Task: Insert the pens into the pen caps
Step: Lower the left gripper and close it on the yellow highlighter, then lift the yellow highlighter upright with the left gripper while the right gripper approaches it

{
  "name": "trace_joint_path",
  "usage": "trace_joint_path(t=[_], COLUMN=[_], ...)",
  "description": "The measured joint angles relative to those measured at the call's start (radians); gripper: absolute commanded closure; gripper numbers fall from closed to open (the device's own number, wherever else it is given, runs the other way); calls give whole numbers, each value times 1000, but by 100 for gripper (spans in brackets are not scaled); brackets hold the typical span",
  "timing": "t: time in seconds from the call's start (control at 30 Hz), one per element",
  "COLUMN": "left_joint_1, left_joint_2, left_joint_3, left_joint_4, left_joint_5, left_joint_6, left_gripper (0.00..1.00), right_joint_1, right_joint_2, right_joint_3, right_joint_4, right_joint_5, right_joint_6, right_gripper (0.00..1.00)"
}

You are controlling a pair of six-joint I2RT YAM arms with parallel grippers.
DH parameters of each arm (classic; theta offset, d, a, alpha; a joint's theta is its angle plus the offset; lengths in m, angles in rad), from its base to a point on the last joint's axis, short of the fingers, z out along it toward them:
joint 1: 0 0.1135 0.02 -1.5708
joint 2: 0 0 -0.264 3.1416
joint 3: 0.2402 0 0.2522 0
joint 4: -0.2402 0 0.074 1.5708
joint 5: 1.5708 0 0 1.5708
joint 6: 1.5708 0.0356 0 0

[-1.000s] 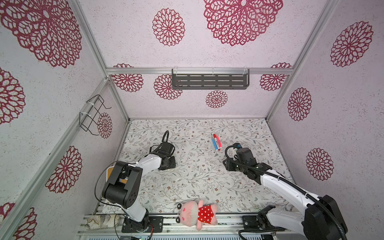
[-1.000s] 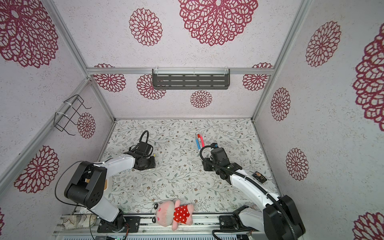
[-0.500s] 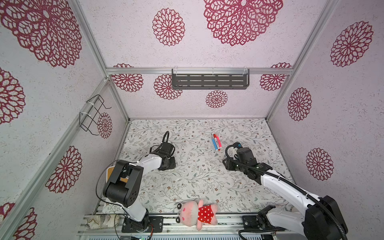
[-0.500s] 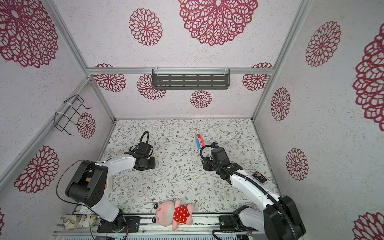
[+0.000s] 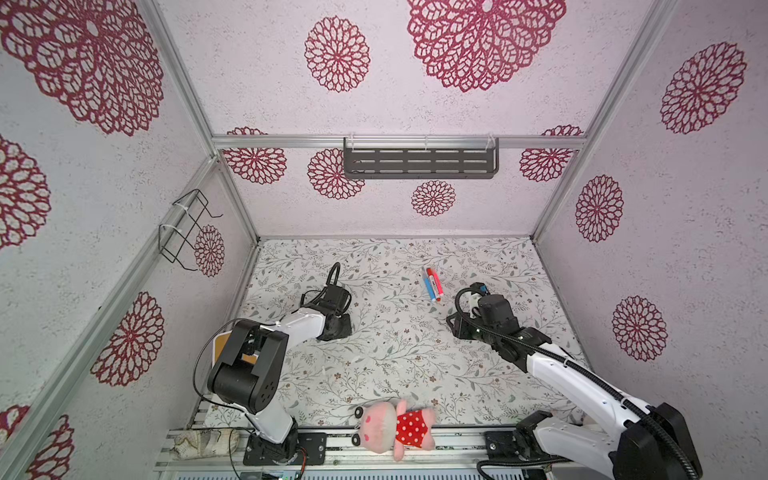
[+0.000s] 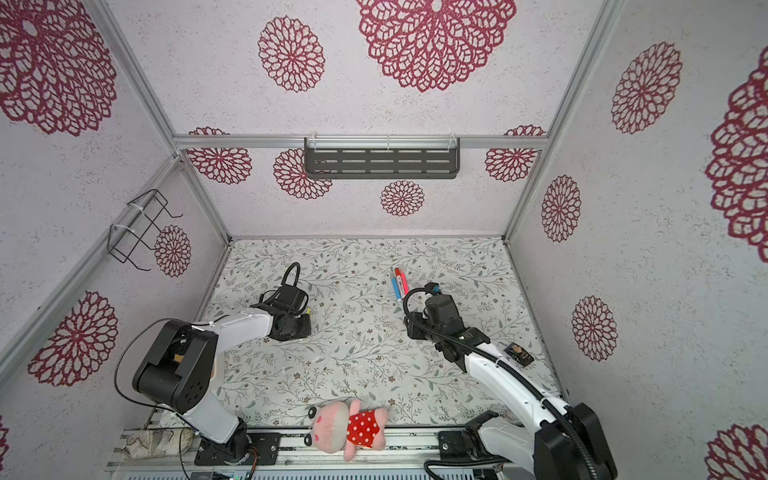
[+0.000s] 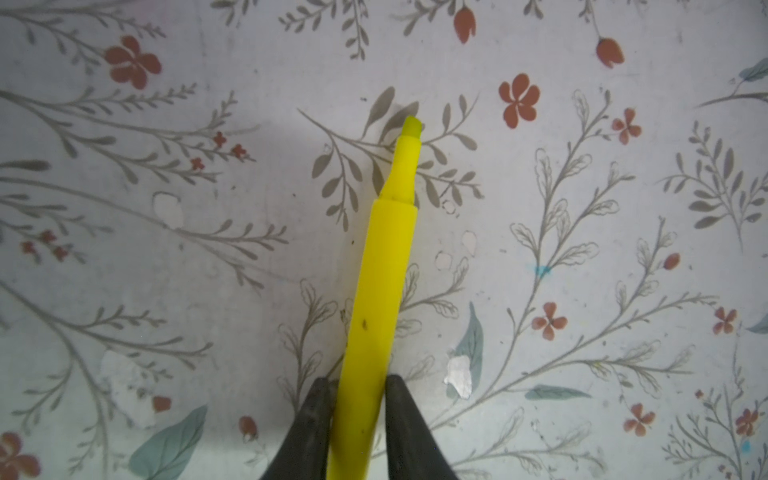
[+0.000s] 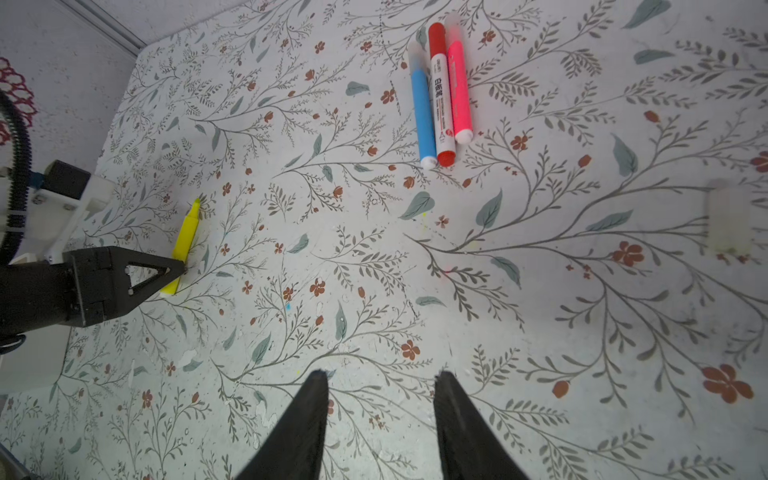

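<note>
Seen from the left wrist, the left gripper (image 7: 357, 390) pinches the yellow pen (image 7: 382, 266) near its back end, and the pen's chisel tip is bare. In both top views the wrist nearly hides that pen, in the tabletop's (image 5: 395, 374) left half. The right gripper (image 8: 380, 376) hangs spread with nothing between its fingers. Its wrist view shows the blue pen (image 8: 422, 112), the white-barrelled pen (image 8: 441, 104) and the pink pen (image 8: 459, 91) touching side by side toward the far edge. The white barrel's dark printing is too small to read.

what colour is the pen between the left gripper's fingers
Yellow pen, tip included; clearest in the left wrist view.
</note>
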Motion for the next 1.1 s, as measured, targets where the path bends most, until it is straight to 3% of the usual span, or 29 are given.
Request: trace_joint_path(t=[0.23,0.47,0.63,0.8,1.1], left_joint_1=[-24,-52,-84,-131,-236], left_joint_2=[18,-13,-151,-322,-538], left_joint_3=[27,16,-24,-94,-204], left_joint_4=[-20,-50,-55,7,150], left_joint_5=[-24,-5,48,116,208], left_joint_6=[13,19,30,43,43], left_gripper=[86,87,85,84,83], right_joint_1=[-7,-14,-14,-15,7], right_joint_2=[-3,-11,-37,-53,-58], right_joint_3=[1,24,27,23,-54], right_joint_4=[-2,-14,-16,24,299], right_joint_5=[-1,-24,-55,-153,-427], right_joint_6=[8,8,8,24,133], right_gripper=[54,54,54,52,51])
